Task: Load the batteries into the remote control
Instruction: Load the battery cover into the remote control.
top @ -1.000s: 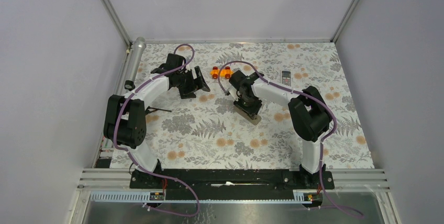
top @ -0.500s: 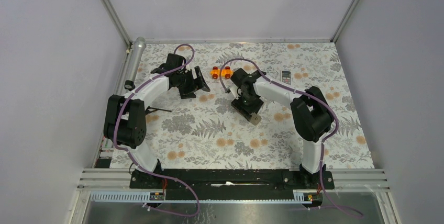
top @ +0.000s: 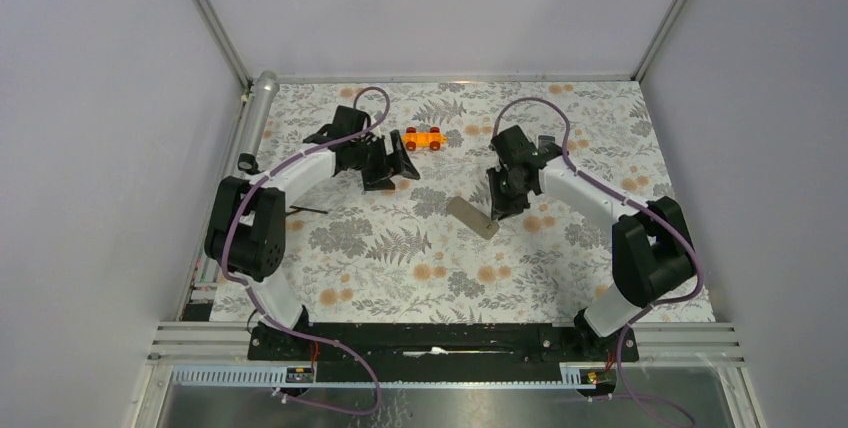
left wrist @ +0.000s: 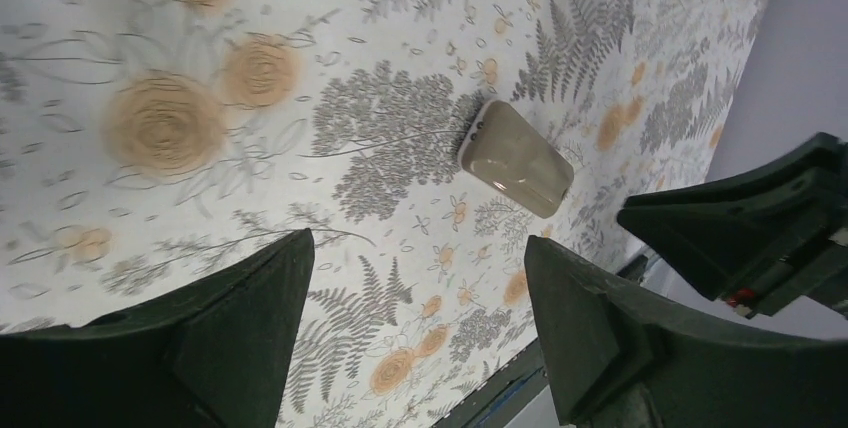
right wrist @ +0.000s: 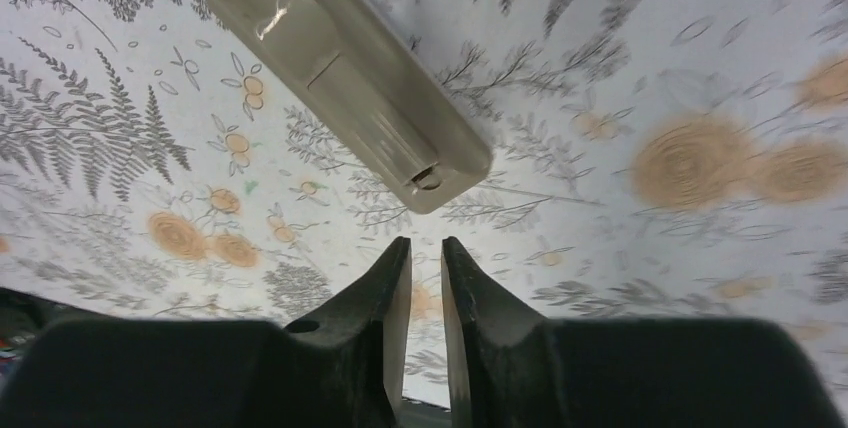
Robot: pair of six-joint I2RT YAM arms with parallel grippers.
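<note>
Right arm has swung rightward off the slim grey-brown-backed remote control (top: 472, 217), which it covered a second ago. Left gripper (left wrist: 415, 248) hangs wide open and empty, well apart from the remote, left of it and farther back. Remote lies back-up, flat and diagonal on the floral-print tablecloth (top: 380, 248). Right gripper (right wrist: 425, 245) is only narrowly open, holding nothing, its tips just beside the remote's end, not touching.

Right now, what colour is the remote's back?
Grey-brown; the remote control shows best in the right wrist view.
</note>
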